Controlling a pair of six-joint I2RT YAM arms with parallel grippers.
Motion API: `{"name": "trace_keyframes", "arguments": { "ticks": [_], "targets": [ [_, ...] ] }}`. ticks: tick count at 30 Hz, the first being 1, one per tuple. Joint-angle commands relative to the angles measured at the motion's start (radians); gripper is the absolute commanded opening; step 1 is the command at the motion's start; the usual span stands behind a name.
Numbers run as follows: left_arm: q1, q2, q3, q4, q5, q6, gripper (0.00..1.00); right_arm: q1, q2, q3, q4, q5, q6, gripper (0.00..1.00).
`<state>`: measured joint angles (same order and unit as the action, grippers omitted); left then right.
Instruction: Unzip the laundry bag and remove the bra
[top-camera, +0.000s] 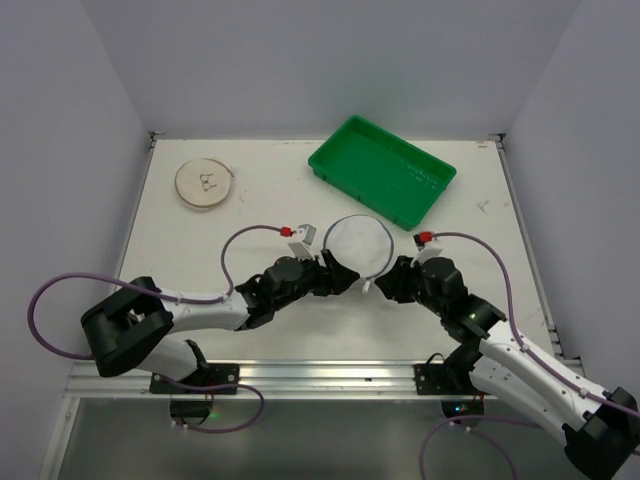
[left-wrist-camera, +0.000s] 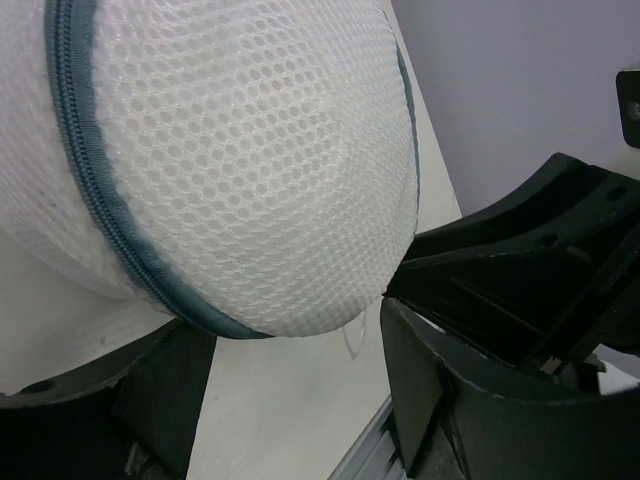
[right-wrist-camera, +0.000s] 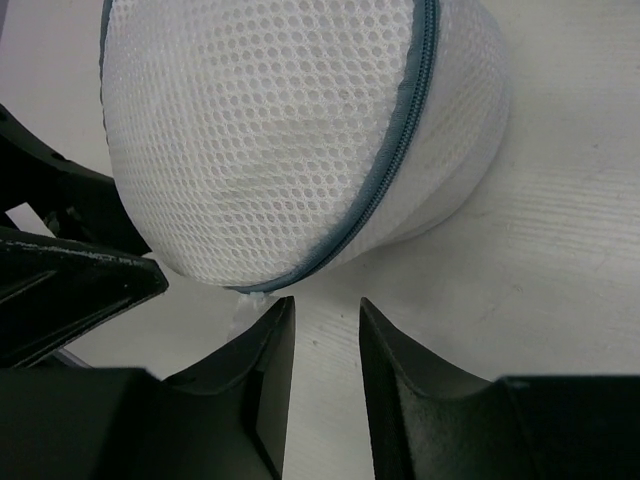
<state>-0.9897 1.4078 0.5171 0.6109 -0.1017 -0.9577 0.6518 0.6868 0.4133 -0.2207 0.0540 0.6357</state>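
Observation:
The laundry bag (top-camera: 357, 245), a round white mesh case with a grey-blue zipper rim, sits mid-table. Its zipper (right-wrist-camera: 385, 165) looks shut along the stretch that shows. My left gripper (top-camera: 341, 276) is at its near-left edge. In the left wrist view the bag (left-wrist-camera: 250, 150) bulges just above the left gripper (left-wrist-camera: 300, 390), whose jaws stand wide and hold nothing. My right gripper (right-wrist-camera: 325, 330) is open with a narrow gap, just short of the bag's near edge. A small clear pull tab (right-wrist-camera: 245, 305) lies by its left fingertip. The bra is hidden inside the mesh.
A green rectangular tray (top-camera: 382, 170) stands at the back right, close behind the bag. A flat beige disc (top-camera: 205, 184) lies at the back left. The two grippers nearly meet in front of the bag. The metal rail (top-camera: 300, 375) marks the table's near edge.

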Motion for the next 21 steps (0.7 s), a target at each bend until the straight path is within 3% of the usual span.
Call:
{"name": "trace_keyframes", "arguments": {
  "ticks": [1,5,12,21],
  "targets": [
    [-0.006,0.01,0.032,0.056,-0.078,0.001,0.68,0.006,-0.001,-0.022,0.11,-0.036,-0.021,0.33],
    [-0.006,0.01,0.035,0.052,-0.095,0.001,0.5,0.035,0.017,-0.033,0.164,-0.037,-0.037,0.31],
    [-0.006,0.01,0.05,0.02,-0.112,-0.001,0.05,0.1,0.019,-0.045,0.215,-0.005,-0.041,0.34],
    [-0.006,-0.007,0.055,-0.008,-0.125,-0.012,0.0,0.147,0.039,-0.034,0.196,0.093,-0.042,0.33]
  ]
}}
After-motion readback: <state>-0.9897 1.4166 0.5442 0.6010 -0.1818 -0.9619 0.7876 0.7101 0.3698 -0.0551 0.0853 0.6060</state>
